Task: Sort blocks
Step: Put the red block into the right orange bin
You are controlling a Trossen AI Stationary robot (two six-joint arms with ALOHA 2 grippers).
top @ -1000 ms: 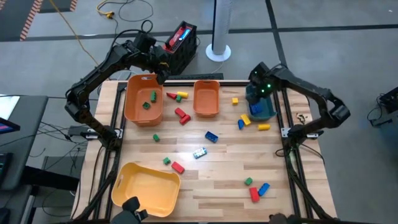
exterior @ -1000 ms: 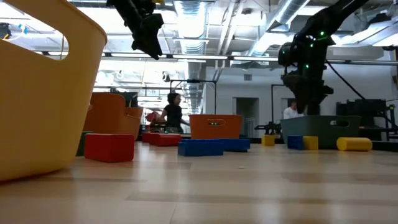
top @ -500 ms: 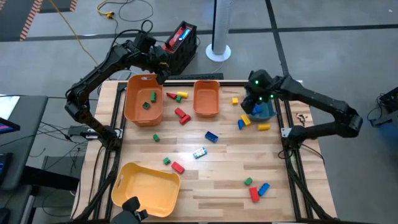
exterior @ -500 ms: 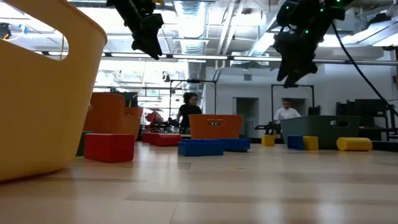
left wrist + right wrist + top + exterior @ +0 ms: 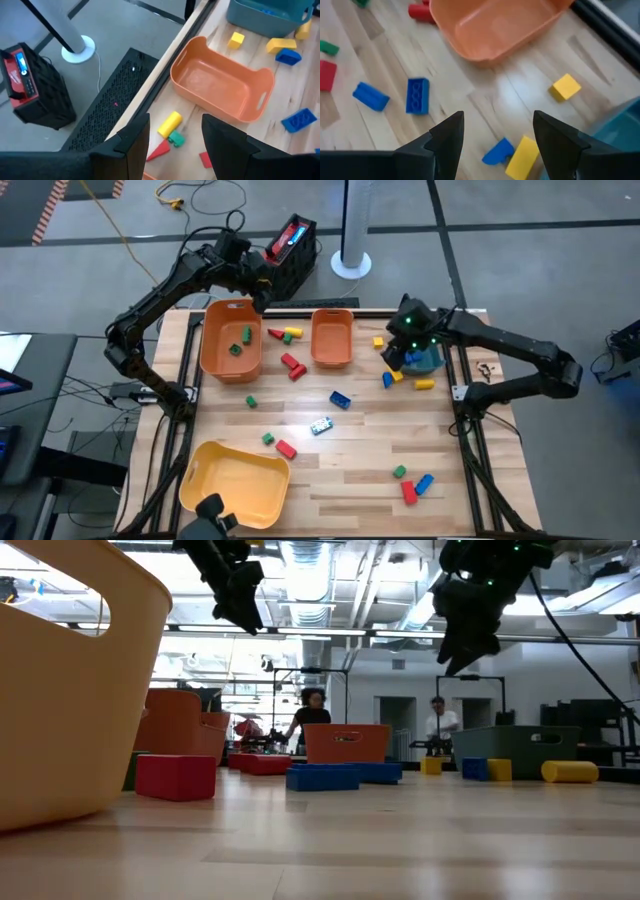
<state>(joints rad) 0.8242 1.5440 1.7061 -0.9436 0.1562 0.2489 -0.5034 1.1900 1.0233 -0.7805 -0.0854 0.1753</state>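
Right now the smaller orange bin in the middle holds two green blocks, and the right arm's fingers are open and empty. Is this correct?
Not quite. The smaller orange bin is empty, as the left wrist view shows; the two green blocks lie in the larger orange bin. The right arm's fingers are indeed open and empty.

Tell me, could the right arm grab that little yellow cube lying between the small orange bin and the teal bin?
Probably yes. The right gripper hangs open just beside the yellow cube, which lies alone on bare wood with nothing covering it.

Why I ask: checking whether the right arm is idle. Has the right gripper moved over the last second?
Yes. In the high view the right gripper has swung off the teal bin toward the table's middle, now above the blocks beside that bin, jaws open.
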